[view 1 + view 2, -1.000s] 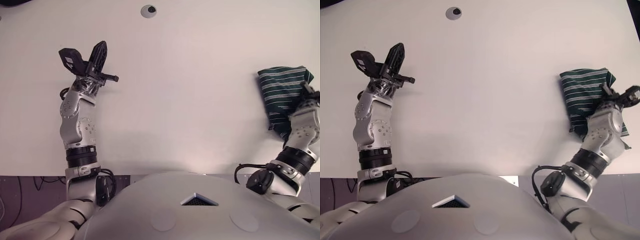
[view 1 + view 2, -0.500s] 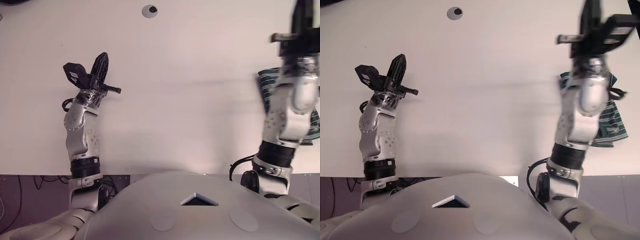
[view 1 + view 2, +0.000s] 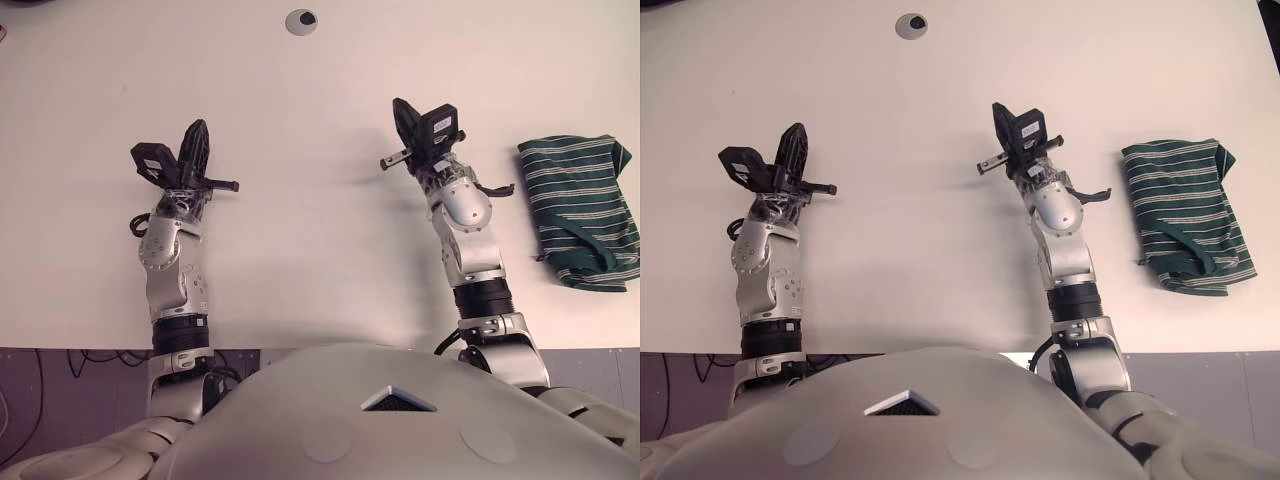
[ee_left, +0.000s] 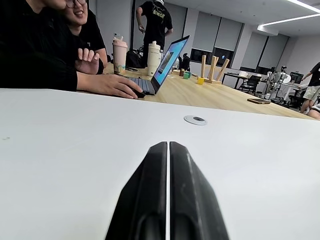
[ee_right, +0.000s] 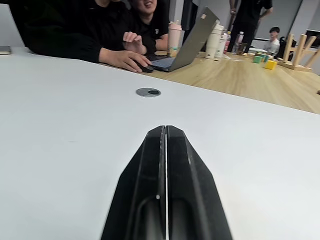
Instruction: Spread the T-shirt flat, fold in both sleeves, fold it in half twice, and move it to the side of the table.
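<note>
Bright, even overhead light washes the white table (image 3: 300, 90) almost flat; shadows on it are faint and soft-edged (a warmer glow sits at 6 o'clock, along its near edge). Ceiling strip lights (image 4: 287, 21) shine at 1 o'clock in the left wrist view.

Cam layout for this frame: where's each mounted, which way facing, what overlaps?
Left eye: on the head, looking forward-down over the white table; shows both arms, left gripper, right gripper, folded T-shirt.
Right eye: same head, same scene, slightly offset.
Left wrist: behind its shut fingers, facing low across the table toward the grommet and laptop.
Right wrist: same, over its own shut fingers.
Shared: all four see the grommet.
</note>
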Robot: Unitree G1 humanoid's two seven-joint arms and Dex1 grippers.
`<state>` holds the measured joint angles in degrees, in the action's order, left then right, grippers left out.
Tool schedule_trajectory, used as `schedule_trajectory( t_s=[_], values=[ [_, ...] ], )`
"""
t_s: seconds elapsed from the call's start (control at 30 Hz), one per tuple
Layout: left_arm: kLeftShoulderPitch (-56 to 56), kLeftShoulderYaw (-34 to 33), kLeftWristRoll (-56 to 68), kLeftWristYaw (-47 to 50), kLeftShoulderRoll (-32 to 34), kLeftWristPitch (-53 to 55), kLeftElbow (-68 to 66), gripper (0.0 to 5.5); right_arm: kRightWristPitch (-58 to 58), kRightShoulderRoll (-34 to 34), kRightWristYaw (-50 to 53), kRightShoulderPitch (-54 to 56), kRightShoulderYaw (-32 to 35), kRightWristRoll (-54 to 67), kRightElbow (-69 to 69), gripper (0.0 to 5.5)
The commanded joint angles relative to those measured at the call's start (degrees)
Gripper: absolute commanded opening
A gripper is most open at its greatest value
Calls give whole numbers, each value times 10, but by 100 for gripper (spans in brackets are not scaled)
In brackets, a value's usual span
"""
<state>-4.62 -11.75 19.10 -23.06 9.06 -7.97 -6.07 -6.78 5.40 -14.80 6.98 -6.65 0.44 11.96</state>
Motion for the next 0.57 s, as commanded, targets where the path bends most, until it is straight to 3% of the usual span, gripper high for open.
schedule_trajectory(
  t_s=[0.03,0.57],
  values=[
    [4,-1,-7,-1,4,-13,-11,4,4,6,8,-11,7,-7,1,0],
    [41,6,-26,-1,11,-23,-43,4,-22,14,39,-34,29,-29,-43,0]
  ],
)
